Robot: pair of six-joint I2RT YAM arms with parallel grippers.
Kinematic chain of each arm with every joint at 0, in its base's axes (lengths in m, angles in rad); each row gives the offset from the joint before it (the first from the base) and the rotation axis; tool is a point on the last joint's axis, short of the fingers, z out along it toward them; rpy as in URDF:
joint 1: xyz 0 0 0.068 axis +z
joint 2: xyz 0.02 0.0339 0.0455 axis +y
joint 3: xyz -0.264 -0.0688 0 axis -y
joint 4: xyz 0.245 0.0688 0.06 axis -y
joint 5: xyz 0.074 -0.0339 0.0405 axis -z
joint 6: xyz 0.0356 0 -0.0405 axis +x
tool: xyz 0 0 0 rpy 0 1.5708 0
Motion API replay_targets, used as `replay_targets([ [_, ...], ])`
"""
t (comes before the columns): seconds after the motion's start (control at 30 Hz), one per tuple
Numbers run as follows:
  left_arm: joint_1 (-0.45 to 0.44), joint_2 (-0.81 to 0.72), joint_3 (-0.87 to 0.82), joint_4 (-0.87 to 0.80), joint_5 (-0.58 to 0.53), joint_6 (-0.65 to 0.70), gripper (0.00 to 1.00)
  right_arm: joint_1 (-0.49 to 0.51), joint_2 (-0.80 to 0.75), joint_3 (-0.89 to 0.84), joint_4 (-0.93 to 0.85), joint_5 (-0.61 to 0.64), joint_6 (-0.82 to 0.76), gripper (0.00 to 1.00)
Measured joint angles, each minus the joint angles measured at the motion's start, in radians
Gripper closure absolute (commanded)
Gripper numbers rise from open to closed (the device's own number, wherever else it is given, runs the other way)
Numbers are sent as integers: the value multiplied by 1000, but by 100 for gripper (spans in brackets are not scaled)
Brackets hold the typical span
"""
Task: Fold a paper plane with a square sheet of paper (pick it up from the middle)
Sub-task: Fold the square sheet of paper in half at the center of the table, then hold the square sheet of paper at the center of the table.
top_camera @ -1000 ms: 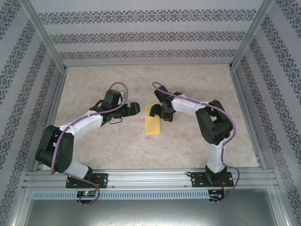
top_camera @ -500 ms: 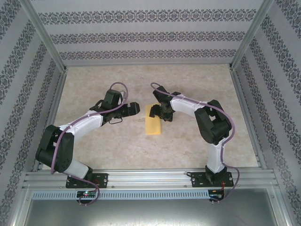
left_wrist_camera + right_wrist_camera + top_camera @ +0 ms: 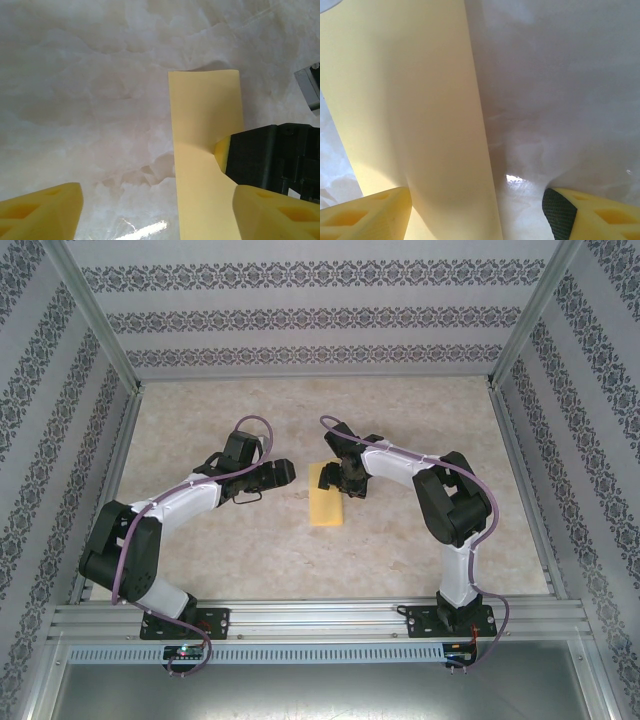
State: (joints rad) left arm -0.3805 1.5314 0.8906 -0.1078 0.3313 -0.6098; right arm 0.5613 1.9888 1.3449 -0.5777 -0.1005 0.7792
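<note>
Yellow and folded narrow: spot the square sheet of paper (image 3: pixel 327 508), flat at the middle of the surface (image 3: pixel 420 540). Straddling its right edge, right gripper (image 3: pixel 336 480), jaws spread. Hovering just left, left gripper (image 3: pixel 284 471), jaws spread too.

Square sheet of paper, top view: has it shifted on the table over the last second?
No. The square sheet of paper lies at the same spot and angle relative to the near rail of the table.
</note>
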Motion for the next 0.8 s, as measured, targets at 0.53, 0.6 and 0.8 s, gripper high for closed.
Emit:
replay_targets([
  [0.53, -88, 308, 209, 2, 97, -90, 100, 5, 4, 0, -2, 11, 0, 26],
  [0.6, -101, 342, 229, 0, 107, -107, 100, 5, 4, 0, -2, 11, 0, 26],
  [0.8, -111, 415, 282, -21, 121, -140, 100, 5, 4, 0, -2, 11, 0, 26],
])
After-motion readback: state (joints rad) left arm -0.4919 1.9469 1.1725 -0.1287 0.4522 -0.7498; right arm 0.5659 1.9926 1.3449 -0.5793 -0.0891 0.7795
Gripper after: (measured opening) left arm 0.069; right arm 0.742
